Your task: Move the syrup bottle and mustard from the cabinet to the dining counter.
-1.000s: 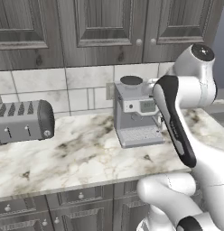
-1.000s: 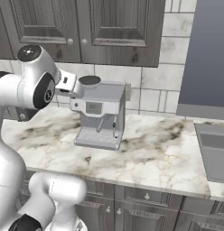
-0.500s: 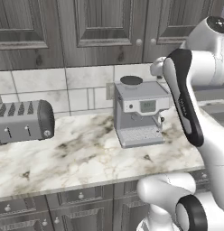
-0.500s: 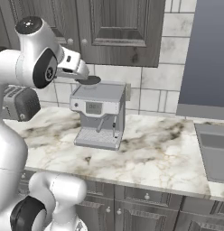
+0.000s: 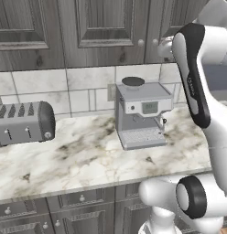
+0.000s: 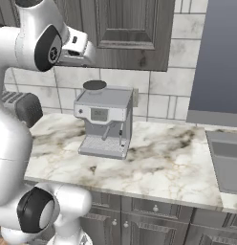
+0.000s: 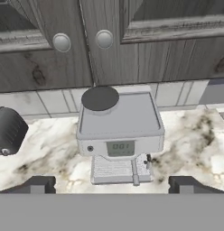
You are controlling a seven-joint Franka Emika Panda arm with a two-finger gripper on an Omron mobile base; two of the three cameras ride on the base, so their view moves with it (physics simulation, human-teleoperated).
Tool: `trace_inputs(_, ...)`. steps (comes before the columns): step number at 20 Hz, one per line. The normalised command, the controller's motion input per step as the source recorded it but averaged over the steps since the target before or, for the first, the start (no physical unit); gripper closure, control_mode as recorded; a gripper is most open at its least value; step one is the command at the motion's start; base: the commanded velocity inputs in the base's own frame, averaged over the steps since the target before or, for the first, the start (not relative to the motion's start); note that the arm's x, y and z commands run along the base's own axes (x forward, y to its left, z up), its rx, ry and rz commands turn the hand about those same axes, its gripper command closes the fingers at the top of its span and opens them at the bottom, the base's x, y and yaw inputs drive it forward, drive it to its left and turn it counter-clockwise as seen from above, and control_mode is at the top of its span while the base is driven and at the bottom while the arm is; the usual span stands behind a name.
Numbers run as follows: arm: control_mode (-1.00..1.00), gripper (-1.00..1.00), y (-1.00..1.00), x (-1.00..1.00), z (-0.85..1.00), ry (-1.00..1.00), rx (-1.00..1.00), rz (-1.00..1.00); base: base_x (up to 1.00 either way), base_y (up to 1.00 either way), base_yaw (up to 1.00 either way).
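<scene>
Right now | gripper (image 7: 112,185): jaws spread wide, holding nothing, raised before the cabinet (image 7: 145,40) | cabinet: doors closed, two round knobs (image 7: 104,39) side by side above the coffee machine (image 7: 119,135) | syrup bottle, mustard: can't tell where | toaster (image 5: 24,122): on marble counter (image 5: 83,160), left of coffee machine

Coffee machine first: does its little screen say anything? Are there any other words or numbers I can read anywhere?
Coffee machine display: dark digits that read "001".
Toaster: dials on its end, no readable writing.
Cabinet doors and knobs: no words or numbers.
Counter and wall tiles: no writing.
</scene>
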Motion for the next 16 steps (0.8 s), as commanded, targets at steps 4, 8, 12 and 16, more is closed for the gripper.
trace_inputs(4, -1.0, -1.0, 0.0, 0.15, 0.42, 0.0, 0.0, 0.0, 0.0, 0.0, 0.0)
trace_inputs(8, -1.0, -1.0, 0.0, 0.25, 0.25, 0.0, 0.0, 0.0, 0.0, 0.0, 0.0)
trace_inputs(12, -1.0, -1.0, 0.03, 0.39, 0.03, 0.0, 0.0, 0.0, 0.0, 0.0, 0.0)
trace_inputs(16, -1.0, -1.0, 0.06, 0.5, 0.0, 0.0, 0.0, 0.0, 0.0, 0.0, 0.0)
